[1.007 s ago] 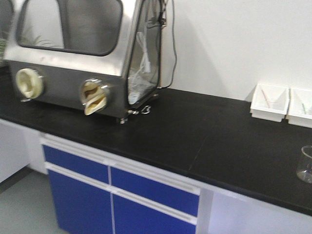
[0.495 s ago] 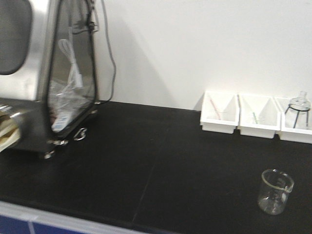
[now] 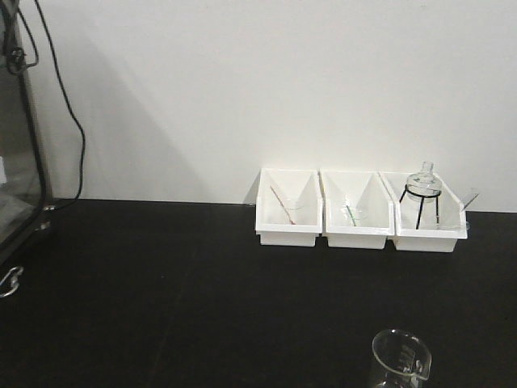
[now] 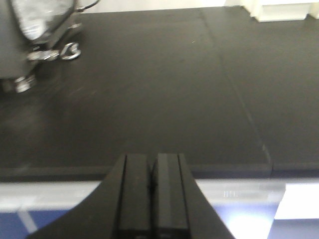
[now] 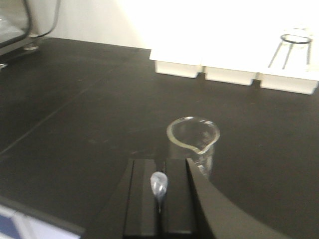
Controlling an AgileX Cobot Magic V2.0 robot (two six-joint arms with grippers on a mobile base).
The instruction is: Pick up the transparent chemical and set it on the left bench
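A clear glass beaker (image 3: 400, 357) stands empty-looking on the black bench (image 3: 161, 291), low and right in the front view. In the right wrist view the beaker (image 5: 194, 140) stands just ahead and slightly right of my right gripper (image 5: 160, 160), which is shut; a small pale blob sits at the seam between its fingers. A clear flask (image 3: 423, 179) rests on a black tripod inside the rightmost white tray (image 3: 436, 239). My left gripper (image 4: 153, 157) is shut with nothing in it, hovering over the bench's front edge. Neither gripper shows in the front view.
Three white trays (image 3: 288, 228) stand in a row against the white wall. A steel glove box (image 3: 18, 162) with a black cable sits at the far left, and its foot and latch (image 4: 65, 51) show in the left wrist view. Blue cabinet fronts lie below the bench edge.
The front view has swung to the right: the glove box has slid almost out at the left, and the trays, flask and beaker have come toward the middle.
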